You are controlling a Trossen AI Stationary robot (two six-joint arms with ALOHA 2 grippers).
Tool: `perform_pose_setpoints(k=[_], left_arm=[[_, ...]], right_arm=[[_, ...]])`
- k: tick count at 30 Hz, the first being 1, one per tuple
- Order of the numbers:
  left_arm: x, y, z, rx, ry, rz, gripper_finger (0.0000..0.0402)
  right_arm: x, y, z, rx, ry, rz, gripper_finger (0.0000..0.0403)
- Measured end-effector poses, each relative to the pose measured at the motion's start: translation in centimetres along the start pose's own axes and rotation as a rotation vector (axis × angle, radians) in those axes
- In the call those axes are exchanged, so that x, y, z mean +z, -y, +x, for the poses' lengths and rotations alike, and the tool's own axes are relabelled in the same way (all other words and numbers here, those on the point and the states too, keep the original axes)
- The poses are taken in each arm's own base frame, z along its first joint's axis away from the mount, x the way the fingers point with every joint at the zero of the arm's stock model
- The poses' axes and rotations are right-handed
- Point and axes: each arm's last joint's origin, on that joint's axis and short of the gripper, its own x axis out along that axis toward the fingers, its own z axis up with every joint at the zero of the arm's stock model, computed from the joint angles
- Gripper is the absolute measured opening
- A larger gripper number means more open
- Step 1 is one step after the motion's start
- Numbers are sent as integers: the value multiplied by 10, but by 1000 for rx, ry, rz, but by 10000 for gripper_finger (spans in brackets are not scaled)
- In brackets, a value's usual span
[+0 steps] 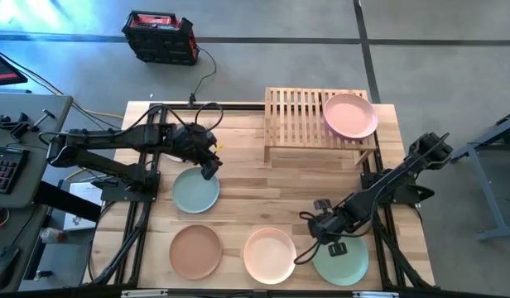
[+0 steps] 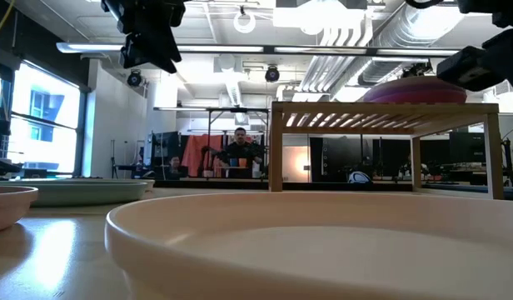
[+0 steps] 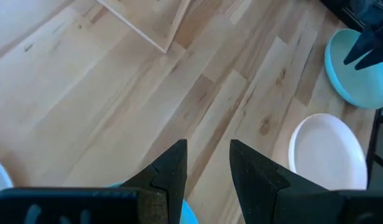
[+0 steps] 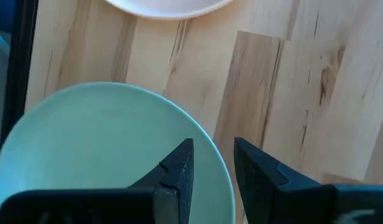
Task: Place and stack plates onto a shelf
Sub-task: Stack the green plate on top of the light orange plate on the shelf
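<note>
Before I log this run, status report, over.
Left pincer open over sage plate. Right pincer open over green plate. Pink plate on shelf. Nothing blocking.

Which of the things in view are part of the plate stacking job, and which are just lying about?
Job: shelf; pink plate on it; sage plate, tan plate, cream plate, green plate on the table.

Lying about: red box on the floor, keyboard on the side desk.
</note>
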Motion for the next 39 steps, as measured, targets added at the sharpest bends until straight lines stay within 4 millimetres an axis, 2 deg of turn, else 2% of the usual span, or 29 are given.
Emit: perform_pose_setpoints(k=[14,29,32,37,39], left_arm=[[-3,5,4,-1,-17,-36,108],[-3,6,32,50,-93,-35,108],[-3,6,37,59,-106,-35,108],[-3,6,40,62,-118,-35,108],[-3,6,40,59,-118,-35,108]], right_arm=[[-22,9,20,-25,-80,-65,91],[-40,15,35,31,-145,-57,90],[-39,14,35,36,-141,-56,74],[-40,14,35,61,-150,-53,10],[-39,13,35,62,-151,-37,8]])
